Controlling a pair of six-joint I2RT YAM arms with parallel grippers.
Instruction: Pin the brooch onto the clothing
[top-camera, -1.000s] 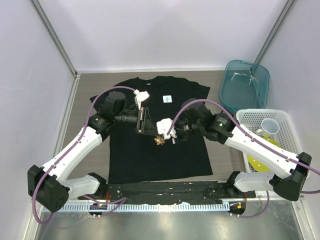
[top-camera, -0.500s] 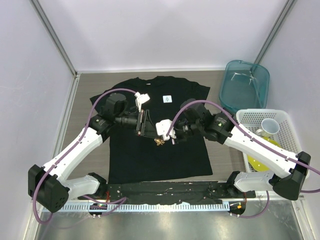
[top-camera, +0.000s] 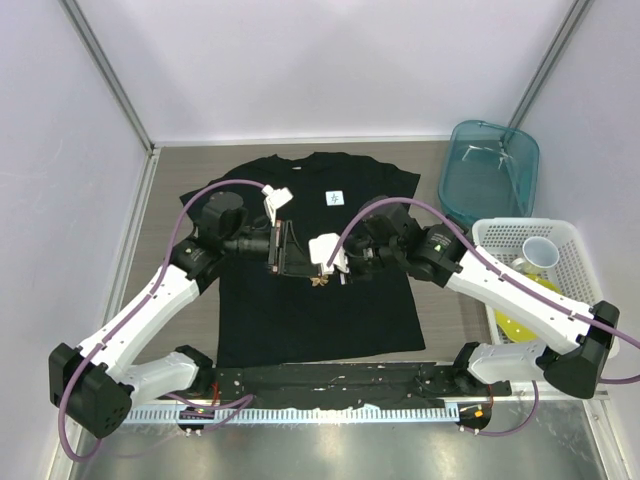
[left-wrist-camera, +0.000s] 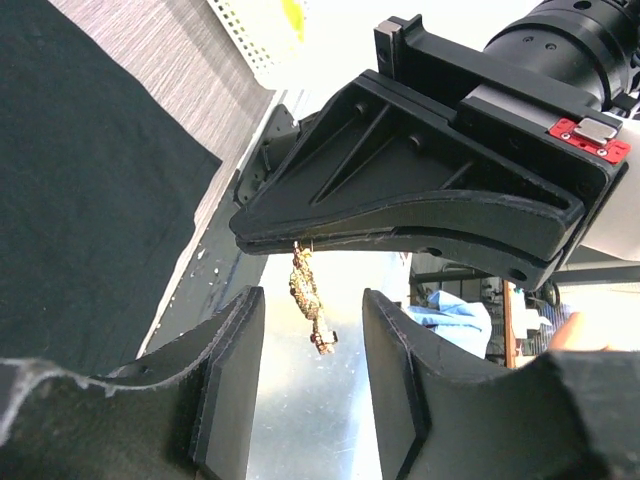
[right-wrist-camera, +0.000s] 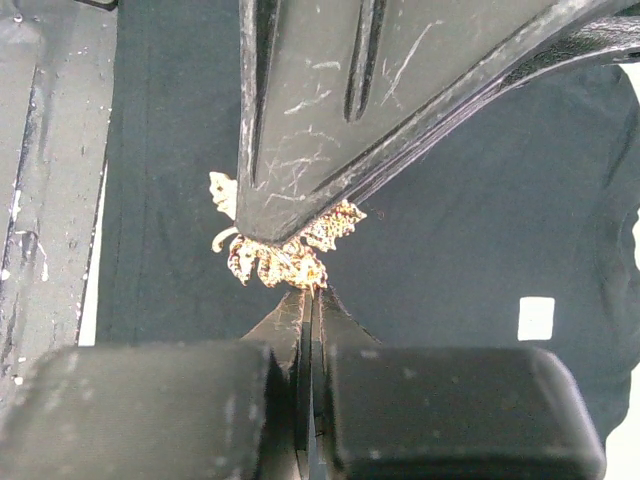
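Observation:
The clothing, a black T-shirt, lies flat on the table with its white chest label up. The brooch, a golden-orange leaf, hangs over the shirt's middle. My right gripper is shut on the brooch. In the right wrist view its closed fingertips pinch the lower edge of the brooch. My left gripper is open. In the left wrist view the brooch dangles between the tips of its spread fingers, touching neither. The left gripper's finger overlaps the brooch's top.
A teal bin stands at the back right. A white basket with a cup and yellow items stands at the right. A black strip runs along the near edge below the shirt's hem.
Both grippers have barely moved over the shirt. The brooch stays in the right gripper and now sits between the left gripper's open fingers.

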